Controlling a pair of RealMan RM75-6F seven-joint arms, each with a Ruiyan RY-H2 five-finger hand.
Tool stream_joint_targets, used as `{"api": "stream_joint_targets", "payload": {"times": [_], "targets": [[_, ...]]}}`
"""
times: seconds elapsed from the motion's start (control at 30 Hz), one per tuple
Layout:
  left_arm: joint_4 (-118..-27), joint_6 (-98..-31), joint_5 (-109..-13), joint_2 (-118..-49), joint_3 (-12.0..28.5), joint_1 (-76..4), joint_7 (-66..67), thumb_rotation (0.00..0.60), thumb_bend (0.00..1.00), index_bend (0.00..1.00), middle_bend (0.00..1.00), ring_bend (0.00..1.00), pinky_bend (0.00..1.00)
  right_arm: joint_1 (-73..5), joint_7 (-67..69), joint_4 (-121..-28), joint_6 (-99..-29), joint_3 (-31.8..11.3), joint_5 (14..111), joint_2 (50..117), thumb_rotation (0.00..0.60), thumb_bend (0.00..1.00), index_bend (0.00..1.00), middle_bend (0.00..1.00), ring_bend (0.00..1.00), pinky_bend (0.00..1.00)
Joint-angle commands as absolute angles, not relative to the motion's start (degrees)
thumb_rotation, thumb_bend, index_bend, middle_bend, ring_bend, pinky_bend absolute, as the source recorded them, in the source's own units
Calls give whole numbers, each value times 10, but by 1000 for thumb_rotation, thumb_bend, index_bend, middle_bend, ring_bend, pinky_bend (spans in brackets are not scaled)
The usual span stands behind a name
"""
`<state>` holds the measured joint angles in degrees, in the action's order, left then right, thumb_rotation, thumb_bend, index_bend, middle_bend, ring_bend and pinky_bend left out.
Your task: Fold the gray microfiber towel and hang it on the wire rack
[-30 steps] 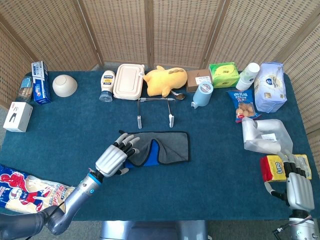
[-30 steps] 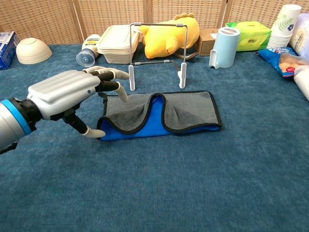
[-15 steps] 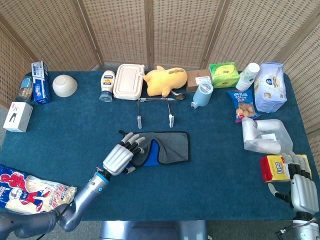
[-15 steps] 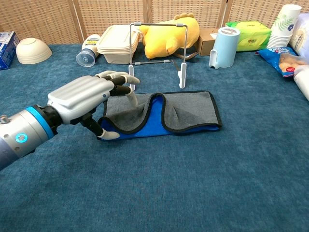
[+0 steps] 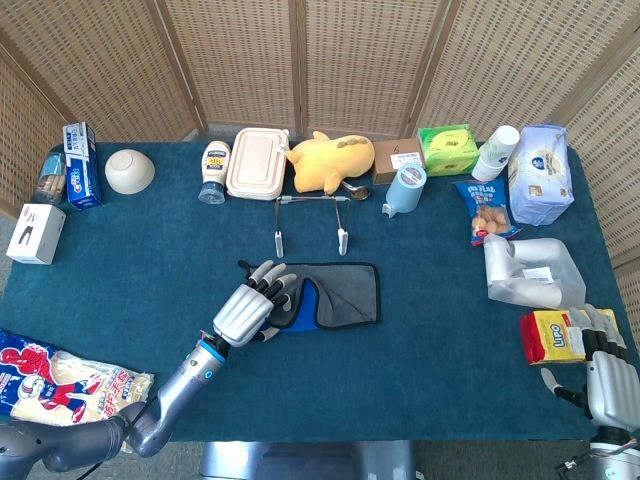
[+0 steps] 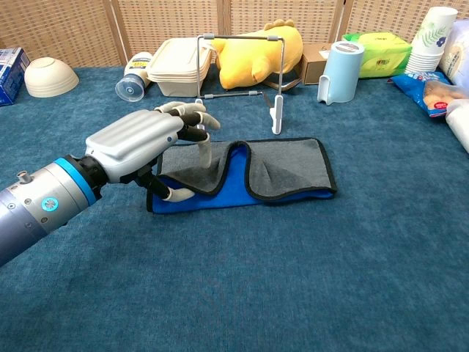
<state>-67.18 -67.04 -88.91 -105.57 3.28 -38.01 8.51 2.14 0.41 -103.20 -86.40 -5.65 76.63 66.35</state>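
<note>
Our left hand (image 6: 143, 143) at the centre left, fingers apart over the left end of the folded towel (image 6: 282, 172), not clamped, rack (image 6: 238, 77) above it, right hand (image 5: 605, 375) lower right, fingers apart

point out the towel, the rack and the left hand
towel (image 6: 289, 170), chest view, gray top side
rack (image 6: 242, 36), chest view, top bar
left hand (image 6: 143, 139), chest view, back of the hand

A tabletop (image 5: 440, 330) covered in dark teal, carpet-like fabric fills most of the head view. Behind its far edge stands a folding screen (image 5: 350, 60) of woven rattan panels in light wooden frames, angled inward at both sides. Even, bright light falls across everything.
</note>
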Motion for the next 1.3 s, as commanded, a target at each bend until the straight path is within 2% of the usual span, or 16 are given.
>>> {"api": "stream_joint_targets", "payload": {"times": [0.03,0.2,0.37,0.5,1.3], "targets": [[-667,-667,-889,-1054,32,-381,86,600,339,462,184,0,0,24,4,-1033,-867,-56,766,662,600,212,63,11,0,0],[-652,-665,-887,-1061,35,-382,77,600,362,507,201,0,0,24,2,-1035,-867,-56,767,662,600,211,64,11,0,0],[-631,-671,-888,-1073,39,-383,64,600,405,610,242,0,0,25,-1,-1037,-870,-57,767,662,600,212,66,16,0,0],[-618,-676,-884,-1079,44,-381,55,600,416,651,266,0,0,26,-3,-1039,-872,-57,767,661,600,212,68,19,0,0],[-521,-667,-833,-1120,96,-393,-3,600,414,617,277,8,0,30,-6,-1043,-879,-58,767,657,600,211,64,19,0,0]]}}
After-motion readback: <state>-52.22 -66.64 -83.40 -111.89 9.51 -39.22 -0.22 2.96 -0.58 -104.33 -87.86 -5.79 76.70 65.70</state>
